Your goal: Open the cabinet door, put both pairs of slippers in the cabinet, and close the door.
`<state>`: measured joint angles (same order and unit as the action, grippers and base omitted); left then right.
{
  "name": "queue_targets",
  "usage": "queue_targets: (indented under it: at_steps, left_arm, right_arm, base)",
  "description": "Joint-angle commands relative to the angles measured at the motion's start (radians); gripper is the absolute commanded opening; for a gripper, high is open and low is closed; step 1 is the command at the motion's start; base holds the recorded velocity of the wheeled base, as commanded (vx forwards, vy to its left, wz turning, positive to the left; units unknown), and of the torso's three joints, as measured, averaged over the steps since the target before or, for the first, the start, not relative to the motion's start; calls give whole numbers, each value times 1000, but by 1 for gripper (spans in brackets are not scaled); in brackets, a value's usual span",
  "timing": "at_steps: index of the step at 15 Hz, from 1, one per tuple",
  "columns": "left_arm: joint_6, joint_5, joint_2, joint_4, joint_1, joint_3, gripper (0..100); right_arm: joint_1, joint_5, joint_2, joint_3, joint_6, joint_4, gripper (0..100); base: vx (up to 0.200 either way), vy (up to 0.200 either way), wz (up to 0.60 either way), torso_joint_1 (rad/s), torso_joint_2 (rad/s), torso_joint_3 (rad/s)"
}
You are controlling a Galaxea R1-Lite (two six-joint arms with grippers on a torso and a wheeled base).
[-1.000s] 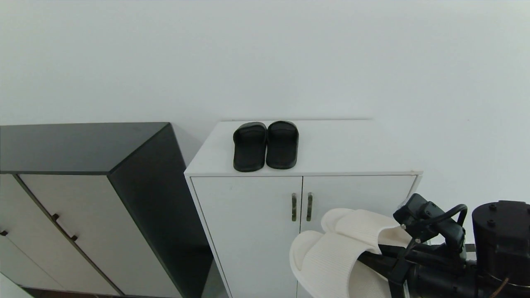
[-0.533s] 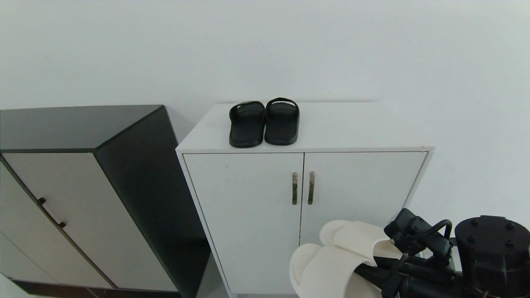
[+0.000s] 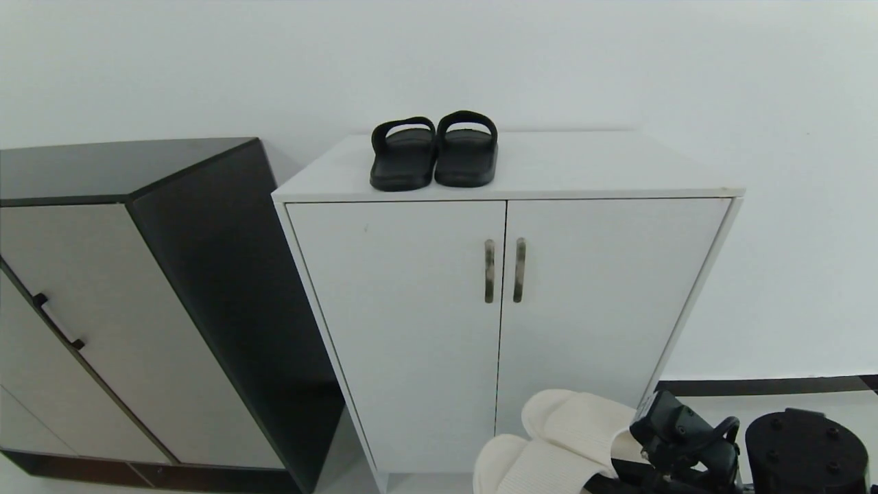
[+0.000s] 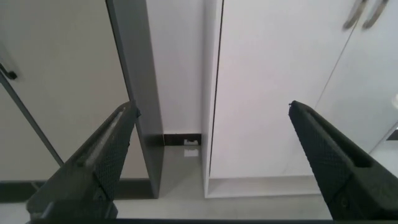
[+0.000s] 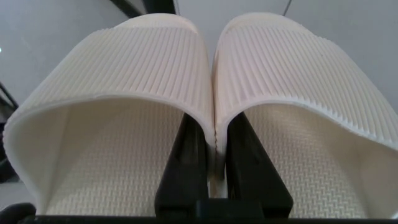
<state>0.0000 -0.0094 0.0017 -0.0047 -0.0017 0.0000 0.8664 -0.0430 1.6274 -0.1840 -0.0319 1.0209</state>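
Cabinet (image 3: 693,295): L door (image 3: 405,322) & R door (image 3: 590,309) both shut. Handles (image 3: 519,269) sit side by side at the centre seam, nothing on them.

Black pair (image 3: 433,151): on the cabinet top, left of middle, heels at the front edge, the two touching.

White pair (image 3: 555,439): off the floor, low in front of the R door's bottom corner; can't tell if it touches. R pincer (image 5: 214,149) goes in under the straps and pinches the two inner side walls together, so both ride as one bundle.

L pincer (image 4: 210,109): spread wide, holding nothing, facing the L door's lower part and the gap to the dark cabinet (image 3: 171,274).

Progress, my read: early. 1 of 2 pairs picked up, none inside. Left: open a door (prob. L pincer, it's free), white pair in, get black pair off the top & in, shut door.
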Motion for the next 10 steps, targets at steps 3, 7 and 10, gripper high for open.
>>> queue_targets:
  at_steps: [3, 7, 10]
  left_arm:
    - [46, -4, 0, -3, 0, -2, 100]
    - [-60, -193, 259, -3, -64, -272, 100]
    - [-66, -399, 663, -288, -106, -275, 100]
  right_arm:
    - [14, -6, 46, -17, 1, 73, 0]
    - [16, -9, 107, -12, 6, 203, 0]
    - [19, -9, 100, -6, 9, 214, 0]
  base:
    - [0, 0, 0, -118, 463, 336]
    - [0, 0, 0, -72, 448, 362]
    - [0, 0, 0, -32, 396, 362]
